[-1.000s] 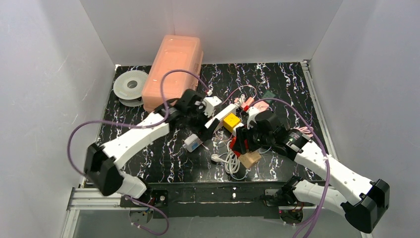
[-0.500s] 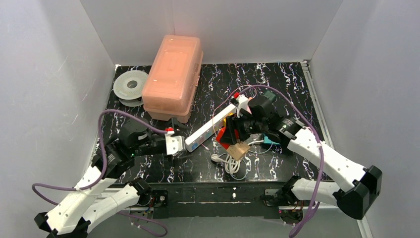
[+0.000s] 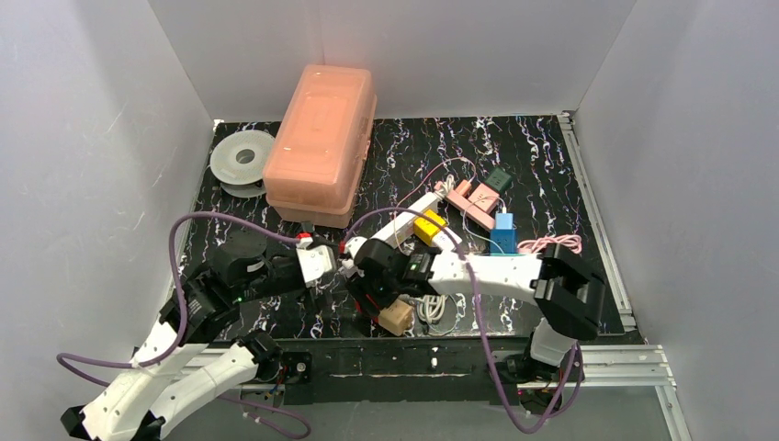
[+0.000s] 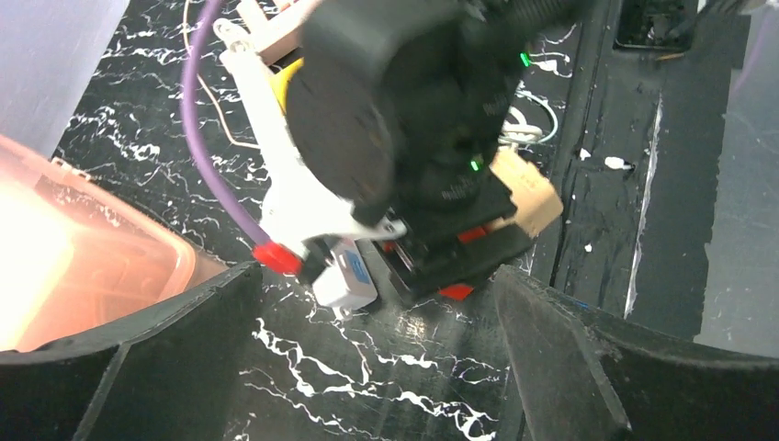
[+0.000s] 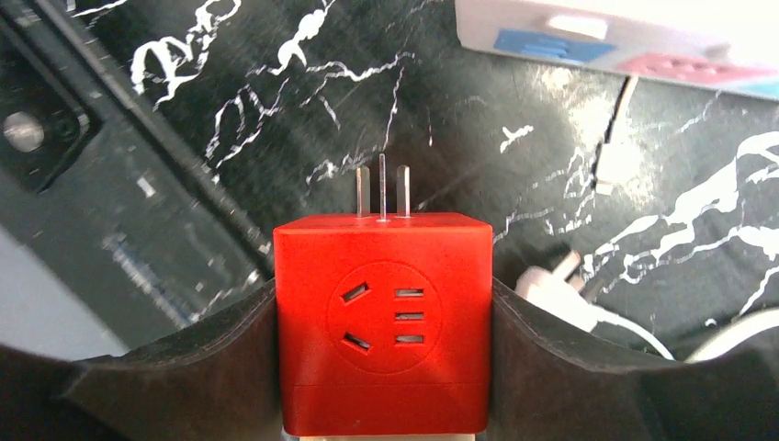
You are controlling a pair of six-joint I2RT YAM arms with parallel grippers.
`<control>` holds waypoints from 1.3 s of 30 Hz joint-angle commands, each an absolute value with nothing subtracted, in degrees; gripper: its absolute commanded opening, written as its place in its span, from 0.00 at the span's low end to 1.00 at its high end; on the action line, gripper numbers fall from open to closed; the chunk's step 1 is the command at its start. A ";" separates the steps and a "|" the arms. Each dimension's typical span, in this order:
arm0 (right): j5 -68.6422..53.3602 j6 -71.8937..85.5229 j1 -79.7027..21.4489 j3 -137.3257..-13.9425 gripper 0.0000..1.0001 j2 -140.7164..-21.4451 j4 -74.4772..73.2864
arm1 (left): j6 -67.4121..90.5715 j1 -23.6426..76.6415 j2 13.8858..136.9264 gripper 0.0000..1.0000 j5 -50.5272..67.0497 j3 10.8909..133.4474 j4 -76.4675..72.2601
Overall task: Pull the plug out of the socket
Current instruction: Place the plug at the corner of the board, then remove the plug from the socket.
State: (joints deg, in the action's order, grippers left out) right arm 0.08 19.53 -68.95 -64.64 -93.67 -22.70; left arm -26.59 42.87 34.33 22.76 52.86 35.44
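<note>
My right gripper (image 5: 381, 308) is shut on a red cube plug (image 5: 381, 312). Its three metal prongs point up, bare, in the air above the black marble table. The white power strip (image 5: 625, 41) lies apart from it at the upper right. In the top view the right gripper (image 3: 372, 285) is near the front edge, with a tan block (image 3: 397, 318) just in front of it, and the strip (image 3: 404, 220) runs diagonally behind it. My left gripper (image 3: 317, 266) is open and empty just left of it. Its jaws (image 4: 367, 367) face the right gripper.
An orange lidded box (image 3: 321, 138) and a clear spool (image 3: 242, 161) stand at the back left. A yellow cube (image 3: 425, 226) sits on the strip. Pink pieces (image 3: 468, 197), a blue adapter (image 3: 503, 234) and a white cable coil (image 3: 430, 308) lie nearby. The strip's white end (image 4: 347, 280) lies between the grippers.
My right gripper has swung from mid-table to the near left, taking the red cube plug away from the strip. My left arm drew back from the strip a second ago and now stays near.
</note>
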 commanded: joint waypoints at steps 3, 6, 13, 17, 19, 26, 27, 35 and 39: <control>21.28 21.11 -74.73 -65.38 0.01 -98.51 -10.97 | -19.19 42.58 34.92 0.98 17.55 56.66 39.70; 25.72 22.64 -75.39 -63.82 0.01 -100.48 -8.59 | -17.29 42.44 35.73 0.98 15.82 56.52 40.23; 22.89 22.94 -77.27 -58.67 0.81 -90.13 -9.65 | -11.00 35.73 46.48 0.98 15.00 58.31 37.76; 19.95 18.56 -74.83 -58.85 0.85 -72.00 -17.96 | -10.73 29.80 62.62 0.98 21.25 64.23 37.64; 19.31 20.28 -71.41 -54.82 0.87 -61.72 -19.02 | -10.81 29.95 74.68 0.98 23.28 69.22 36.33; 18.37 21.96 -55.31 -49.32 0.87 -48.08 -22.75 | -14.54 37.33 87.90 0.98 19.65 71.43 31.47; 17.15 21.50 -52.63 -49.30 0.86 -47.59 -23.11 | -15.01 37.72 89.30 0.98 19.69 71.68 31.25; 7.39 18.23 -39.46 -53.80 0.82 -52.04 -26.23 | -17.57 37.52 96.91 0.98 18.36 71.71 27.41; 4.04 16.89 -35.71 -56.55 0.77 -59.09 -26.99 | -17.21 37.50 99.06 0.88 17.83 71.92 25.85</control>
State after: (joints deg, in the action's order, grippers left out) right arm 9.23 19.20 -38.44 -52.21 -54.06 -26.20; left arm -16.43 37.56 98.26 18.48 70.35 27.38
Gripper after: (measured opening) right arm 0.784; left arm 0.925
